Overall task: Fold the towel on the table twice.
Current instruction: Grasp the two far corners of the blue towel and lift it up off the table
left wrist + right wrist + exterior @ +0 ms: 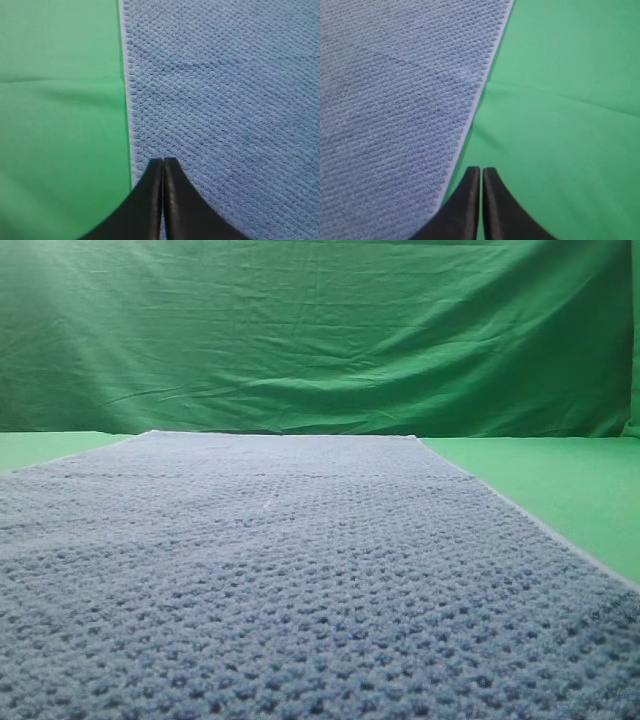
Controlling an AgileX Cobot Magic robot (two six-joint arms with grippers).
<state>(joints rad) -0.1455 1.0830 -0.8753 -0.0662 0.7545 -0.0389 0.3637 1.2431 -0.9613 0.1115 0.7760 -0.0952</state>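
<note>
The blue-grey waffle-knit towel lies spread flat on the bright green table, filling most of the exterior high view; neither arm shows there. In the left wrist view my left gripper is shut with nothing between its fingers, hovering over the towel just inside its pale left edge. In the right wrist view my right gripper is also shut and empty, above the bare table just right of the towel and its right edge.
A wrinkled green fabric backdrop hangs behind the table. Bare green table runs along the towel's left side, and more of it lies along the right side.
</note>
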